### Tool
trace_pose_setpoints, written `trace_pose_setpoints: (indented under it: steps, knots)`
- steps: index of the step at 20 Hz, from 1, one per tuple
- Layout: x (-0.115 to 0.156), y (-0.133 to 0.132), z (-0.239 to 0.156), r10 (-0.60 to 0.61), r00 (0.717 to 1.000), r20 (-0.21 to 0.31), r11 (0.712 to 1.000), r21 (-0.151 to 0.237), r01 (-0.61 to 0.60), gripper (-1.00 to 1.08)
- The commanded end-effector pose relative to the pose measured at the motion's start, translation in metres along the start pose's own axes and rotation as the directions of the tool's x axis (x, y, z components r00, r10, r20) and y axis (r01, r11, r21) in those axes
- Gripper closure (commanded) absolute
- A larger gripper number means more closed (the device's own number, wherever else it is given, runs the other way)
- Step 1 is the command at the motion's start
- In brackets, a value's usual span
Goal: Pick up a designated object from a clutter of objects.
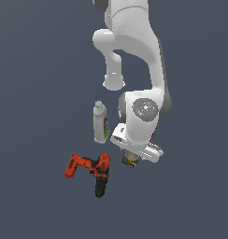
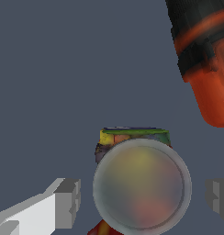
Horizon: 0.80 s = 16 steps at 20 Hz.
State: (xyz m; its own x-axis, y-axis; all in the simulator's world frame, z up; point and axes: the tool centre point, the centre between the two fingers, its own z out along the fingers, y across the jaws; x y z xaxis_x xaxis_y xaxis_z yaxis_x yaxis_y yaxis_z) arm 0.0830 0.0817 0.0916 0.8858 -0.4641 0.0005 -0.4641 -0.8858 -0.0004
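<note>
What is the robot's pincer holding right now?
Nothing yet. The pincer is open, its fingers on either side of the small can with gaps, not touching it.

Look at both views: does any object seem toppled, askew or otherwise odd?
The orange-and-black power drill lies on its side on the grey floor, near the upright white bottle. The small silver-topped can stands upright between the open claw's fingers. Nothing looks spilled or damaged.

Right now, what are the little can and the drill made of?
The little can looks like metal: its round top is silvery-grey and softly shiny, with a colourful printed label around it. The drill looks like hard plastic, smooth orange and black. It's a simulator picture, so that's a guess.
</note>
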Motion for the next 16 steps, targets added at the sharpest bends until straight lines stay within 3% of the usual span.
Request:
trace_pose_setpoints:
  steps: [1,9,10,16]
  knots:
    - [-0.001,0.0,0.014,0.001,1.0,0.001,1.0,-0.001,-0.001,-0.92]
    - [0.0,0.0,0.034,0.002,1.0,0.001,1.0,0.0,-0.002,-0.92]
    - [0.0,0.0,0.034,0.002,1.0,0.001,1.0,0.0,-0.002,1.08]
    - [0.0,0.0,0.034,0.002,1.0,0.001,1.0,0.0,-0.002,1.08]
